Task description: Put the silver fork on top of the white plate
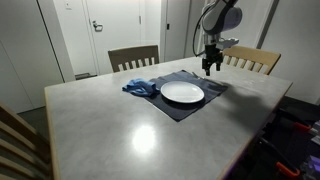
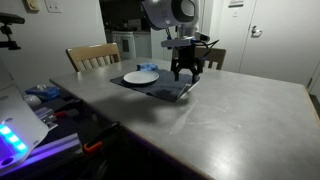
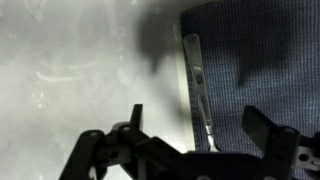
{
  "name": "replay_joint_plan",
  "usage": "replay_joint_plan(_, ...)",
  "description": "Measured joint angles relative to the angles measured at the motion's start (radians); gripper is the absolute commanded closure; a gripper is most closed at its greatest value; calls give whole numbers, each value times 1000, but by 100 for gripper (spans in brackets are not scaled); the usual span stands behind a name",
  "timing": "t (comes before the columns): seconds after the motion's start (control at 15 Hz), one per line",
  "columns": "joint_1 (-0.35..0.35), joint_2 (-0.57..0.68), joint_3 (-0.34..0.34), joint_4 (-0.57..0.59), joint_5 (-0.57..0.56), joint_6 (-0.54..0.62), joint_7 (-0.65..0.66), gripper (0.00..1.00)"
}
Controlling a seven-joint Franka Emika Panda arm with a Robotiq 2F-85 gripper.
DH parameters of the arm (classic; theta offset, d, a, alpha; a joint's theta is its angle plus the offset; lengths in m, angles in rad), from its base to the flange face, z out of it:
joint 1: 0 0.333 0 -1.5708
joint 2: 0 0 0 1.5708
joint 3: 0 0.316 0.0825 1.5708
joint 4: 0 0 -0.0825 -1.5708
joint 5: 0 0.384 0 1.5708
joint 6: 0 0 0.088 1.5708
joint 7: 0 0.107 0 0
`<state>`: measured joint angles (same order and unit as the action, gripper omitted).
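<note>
Silver shows in the wrist view as a thin strip. The fork point(image 3: 197, 85) is laid on the dark woven mat point(image 3: 270, 60), just inside its edge, with the bare pale tabletop point(image 3: 70, 70) beside it. The hand point(image 3: 200, 135) is held over it, spread wide and empty, with nothing gripped. The fork's long axis is seen running straight away from the wrist camera, crosswise to the line between the two fingers. One finger is thus placed on the tabletop side and one on the mat side, with the fork's near end between them. Which end bears the tines cannot be told. A straight descent is judged to be called for, with the closing made across the fork's narrow width. The mat's edge may be caught by the finger on the tabletop side. In an exterior view the plate point(image 1: 182, 92) is shown on the same mat, near the hand, with a blue cloth point(image 1: 140, 87) beyond it. The fork can just be made out there.
</note>
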<state>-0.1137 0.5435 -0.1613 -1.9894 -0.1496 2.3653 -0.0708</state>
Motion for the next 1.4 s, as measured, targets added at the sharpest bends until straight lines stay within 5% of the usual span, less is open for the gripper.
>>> replay_joint_plan(0.67, -2, 71, 6, -11, -24, 130, -39, 0)
replay_joint_plan(1.33, -12, 68, 29, -13, -11, 133, -49, 0)
replay_joint_plan(1.4, -13, 67, 31, -11, -6, 132, -51, 7)
